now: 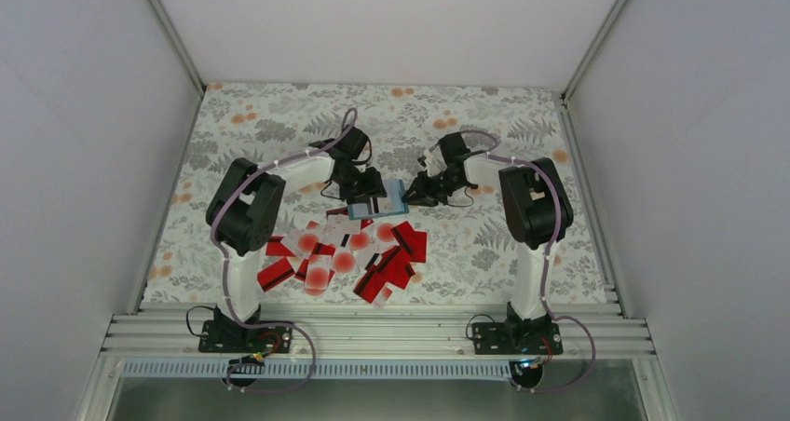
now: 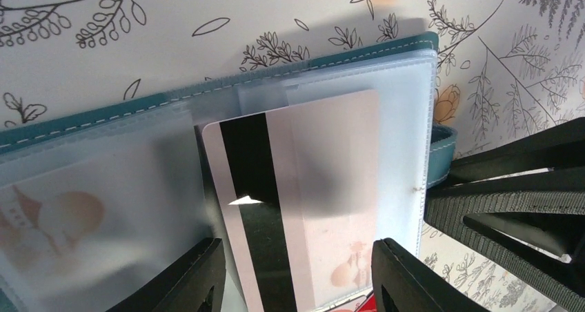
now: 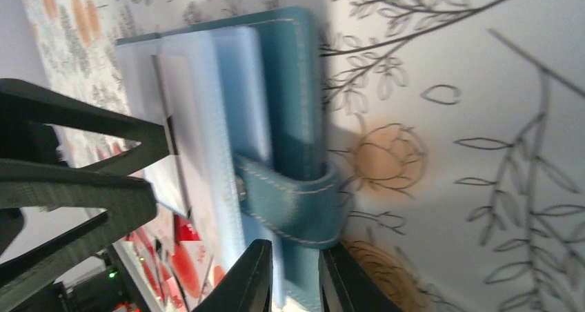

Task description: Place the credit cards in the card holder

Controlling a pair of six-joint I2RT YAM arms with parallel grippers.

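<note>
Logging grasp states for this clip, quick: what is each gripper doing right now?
Left gripper: closed on a credit card, across its width.
Right gripper: closed on the card holder at its clasp edge.

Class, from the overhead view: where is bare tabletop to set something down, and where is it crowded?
Free: the table strip beyond the card holder, and the patch between card pile and right arm. Crowded: the pile, and the middle where left gripper and right gripper meet at the card holder.

- pale card with black stripe [image 2: 255,188]: lower end cut by frame bottom, right part veiled by frosted plastic sleeve [image 2: 407,119]
- teal-blue folding card holder [image 1: 392,200]: pockets too small to read from above
</note>
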